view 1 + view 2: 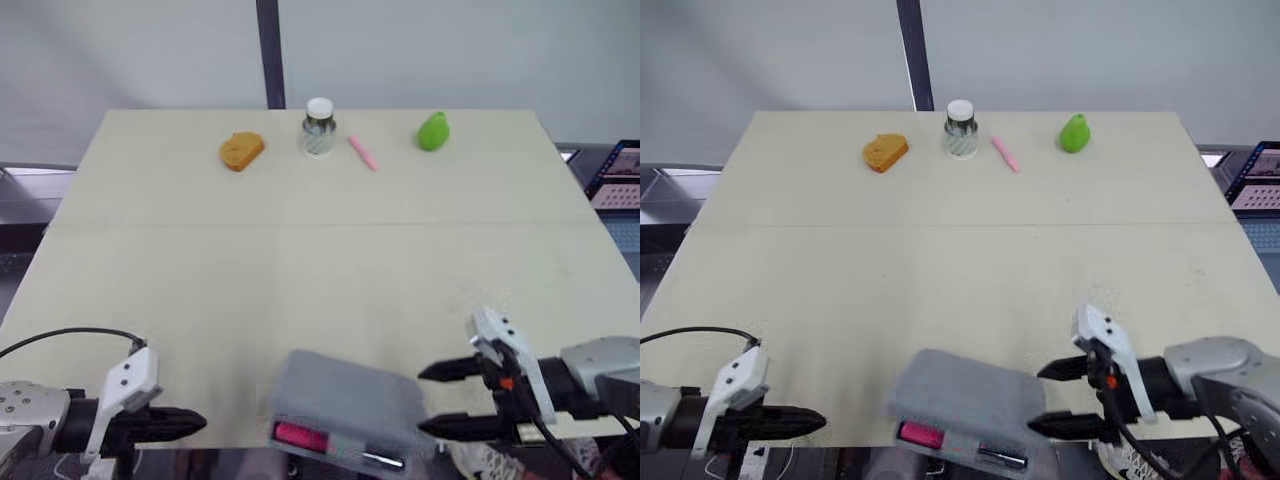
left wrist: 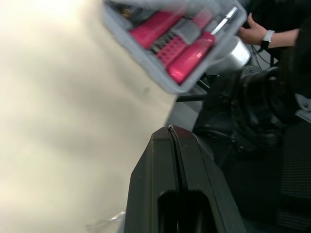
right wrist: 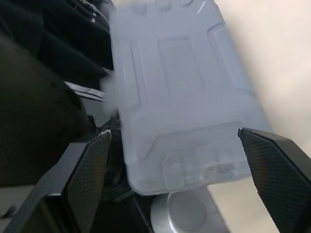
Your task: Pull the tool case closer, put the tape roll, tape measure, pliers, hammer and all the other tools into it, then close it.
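Note:
The grey tool case [image 1: 345,400] lies at the table's near edge, partly overhanging it. Pink-handled tools [image 1: 300,437] show through its front opening, and in the left wrist view they [image 2: 189,56] sit in the case's tray [image 2: 127,41]. My right gripper [image 1: 422,400] is open just right of the case, its fingers level with the case's side and holding nothing. In the right wrist view the case's ribbed grey shell [image 3: 184,97] lies between and beyond the fingertips [image 3: 92,150]. My left gripper [image 1: 195,422] is shut and empty, at the near edge left of the case.
Along the far side of the table [image 1: 300,260] stand an orange object [image 1: 241,151], a white-lidded jar [image 1: 319,128], a pink pen [image 1: 362,153] and a green object [image 1: 433,131]. A laptop [image 1: 615,175] sits off the right edge. A person's hand [image 2: 252,34] shows below the table.

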`<act>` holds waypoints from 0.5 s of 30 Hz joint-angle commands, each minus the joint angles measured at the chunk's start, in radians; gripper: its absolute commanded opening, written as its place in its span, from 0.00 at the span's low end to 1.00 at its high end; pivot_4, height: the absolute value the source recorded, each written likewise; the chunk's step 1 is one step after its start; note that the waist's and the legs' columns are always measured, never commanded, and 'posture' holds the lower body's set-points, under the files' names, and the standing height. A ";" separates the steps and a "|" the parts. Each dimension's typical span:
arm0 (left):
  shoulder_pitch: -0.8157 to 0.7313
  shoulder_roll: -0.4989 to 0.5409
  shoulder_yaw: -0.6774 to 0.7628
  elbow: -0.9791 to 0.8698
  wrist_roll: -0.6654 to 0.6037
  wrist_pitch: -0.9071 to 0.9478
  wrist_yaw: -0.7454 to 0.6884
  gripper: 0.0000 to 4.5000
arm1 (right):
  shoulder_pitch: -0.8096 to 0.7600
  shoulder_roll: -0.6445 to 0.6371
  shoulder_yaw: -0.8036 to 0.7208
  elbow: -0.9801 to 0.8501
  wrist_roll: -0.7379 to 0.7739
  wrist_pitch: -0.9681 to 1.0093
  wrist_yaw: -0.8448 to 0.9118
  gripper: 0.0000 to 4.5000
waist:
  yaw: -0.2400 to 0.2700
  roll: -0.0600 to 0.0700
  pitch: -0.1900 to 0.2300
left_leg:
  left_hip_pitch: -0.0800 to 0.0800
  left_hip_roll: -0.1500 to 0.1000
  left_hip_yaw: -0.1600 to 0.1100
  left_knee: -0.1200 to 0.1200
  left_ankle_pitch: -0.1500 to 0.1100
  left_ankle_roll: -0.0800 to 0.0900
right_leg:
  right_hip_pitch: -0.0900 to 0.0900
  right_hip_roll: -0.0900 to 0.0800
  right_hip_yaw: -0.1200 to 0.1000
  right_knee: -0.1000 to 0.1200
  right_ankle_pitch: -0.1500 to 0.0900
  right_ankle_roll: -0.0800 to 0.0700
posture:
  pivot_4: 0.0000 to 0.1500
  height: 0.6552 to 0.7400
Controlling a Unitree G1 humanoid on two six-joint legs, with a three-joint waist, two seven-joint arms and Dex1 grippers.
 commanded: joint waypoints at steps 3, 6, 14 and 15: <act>-0.055 -0.033 0.018 0.080 0.007 -0.069 0.004 0.00 | 0.173 -0.001 -0.184 -0.017 -0.064 -0.101 0.035 0.98 | 0.003 -0.003 0.000 | 0.000 -0.001 0.001 0.001 0.001 0.002 | 0.001 -0.002 0.000 -0.001 0.001 0.002 | 1.00 0.47; -0.092 -0.060 0.011 0.104 0.046 -0.128 0.043 0.00 | 0.278 0.020 -0.239 -0.003 -0.165 -0.230 0.077 0.98 | 0.009 -0.004 -0.001 | 0.000 -0.002 0.001 0.001 0.003 0.004 | 0.004 -0.003 0.002 -0.008 0.003 0.006 | 1.00 0.47; -0.129 -0.124 -0.012 0.142 0.110 -0.249 0.090 0.00 | 0.382 0.060 -0.228 0.113 -0.329 -0.455 0.134 0.98 | 0.002 -0.006 -0.002 | 0.002 -0.002 0.002 0.001 0.005 0.003 | 0.003 -0.003 0.006 -0.007 0.004 0.007 | 1.00 0.47; -0.132 -0.126 -0.014 0.143 0.104 -0.251 0.085 0.00 | 0.379 0.063 -0.218 0.122 -0.336 -0.468 0.132 0.98 | 0.000 -0.006 -0.002 | 0.002 -0.002 0.002 0.001 0.005 0.003 | 0.003 -0.003 0.005 -0.006 0.004 0.007 | 1.00 0.47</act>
